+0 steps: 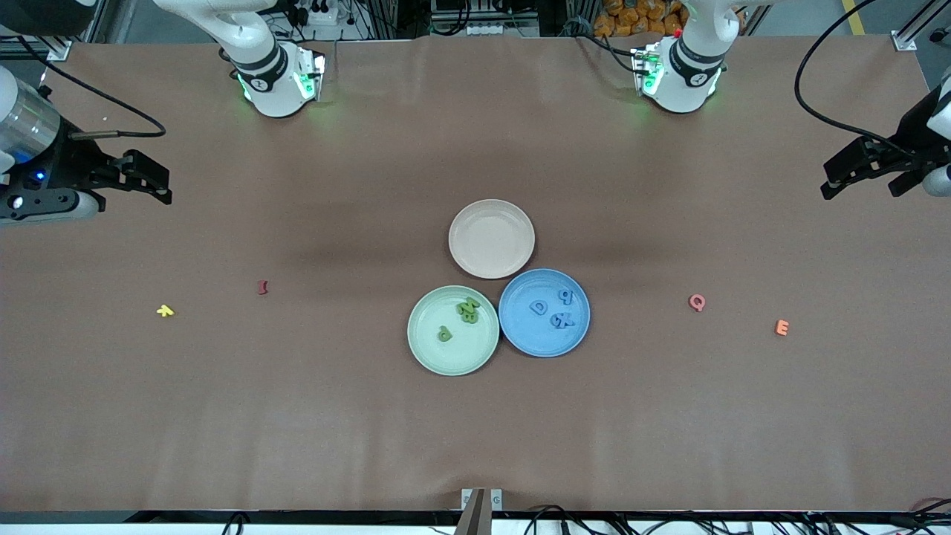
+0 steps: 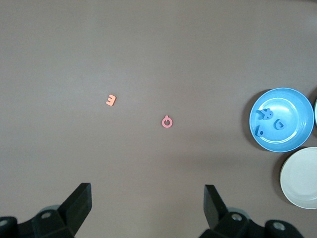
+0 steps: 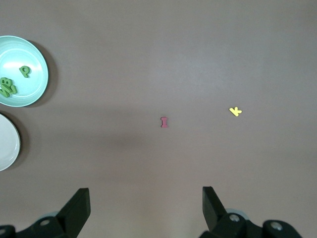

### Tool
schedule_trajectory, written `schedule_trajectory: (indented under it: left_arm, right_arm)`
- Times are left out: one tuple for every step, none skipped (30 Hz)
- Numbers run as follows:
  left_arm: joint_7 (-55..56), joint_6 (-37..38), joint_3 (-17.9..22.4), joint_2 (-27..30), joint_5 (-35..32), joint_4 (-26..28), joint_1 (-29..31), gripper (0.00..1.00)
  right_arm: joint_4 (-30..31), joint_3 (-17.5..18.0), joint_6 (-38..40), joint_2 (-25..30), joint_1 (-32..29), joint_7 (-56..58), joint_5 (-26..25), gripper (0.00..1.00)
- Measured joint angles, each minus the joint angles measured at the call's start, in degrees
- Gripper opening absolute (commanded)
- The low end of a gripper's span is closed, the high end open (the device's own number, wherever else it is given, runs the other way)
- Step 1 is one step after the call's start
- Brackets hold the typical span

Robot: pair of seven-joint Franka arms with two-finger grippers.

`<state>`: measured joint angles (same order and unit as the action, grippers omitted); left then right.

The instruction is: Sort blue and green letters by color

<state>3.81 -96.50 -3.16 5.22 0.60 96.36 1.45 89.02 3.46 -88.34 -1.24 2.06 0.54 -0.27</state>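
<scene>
The green letters lie in the light green plate (image 1: 461, 358): a small heap (image 1: 468, 309) near its rim and one apart (image 1: 444, 334). The blue letters (image 1: 539, 307) lie in the blue plate (image 1: 529, 338) beside it, which also shows in the left wrist view (image 2: 294, 135) with its blue letters (image 2: 267, 113). The right wrist view shows the green plate (image 3: 15, 52) with its green letters (image 3: 24, 71). My left gripper (image 1: 865, 182) (image 2: 147, 198) hangs open and empty at the left arm's end of the table. My right gripper (image 1: 158, 180) (image 3: 146, 198) hangs open and empty at the right arm's end.
An empty beige plate (image 1: 491, 238) lies close to both coloured plates, farther from the front camera. A pink Q (image 1: 696, 302) and an orange E (image 1: 781, 328) lie toward the left arm's end. A dark red letter (image 1: 262, 287) and a yellow letter (image 1: 165, 310) lie toward the right arm's end.
</scene>
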Motion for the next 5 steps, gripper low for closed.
schedule_trajectory:
  left_arm:
    - [0.0,0.0,0.0,0.0,0.0,0.0,0.0,1.00]
    - [0.0,0.0,0.0,0.0,0.0,0.0,0.0,1.00]
    - [0.0,0.0,0.0,0.0,0.0,0.0,0.0,1.00]
    - [0.0,0.0,0.0,0.0,0.0,0.0,0.0,1.00]
    - [0.0,0.0,0.0,0.0,0.0,0.0,0.0,1.00]
  right_arm:
    - [0.0,0.0,-0.1,0.0,0.0,0.0,0.0,1.00]
    - [0.0,0.0,-0.1,0.0,0.0,0.0,0.0,1.00]
    - [0.0,0.0,-0.2,0.0,0.0,0.0,0.0,1.00]
    - [0.0,0.0,-0.2,0.0,0.0,0.0,-0.1,1.00]
    - [0.0,-0.1,-0.2,0.0,0.0,0.0,-0.1,1.00]
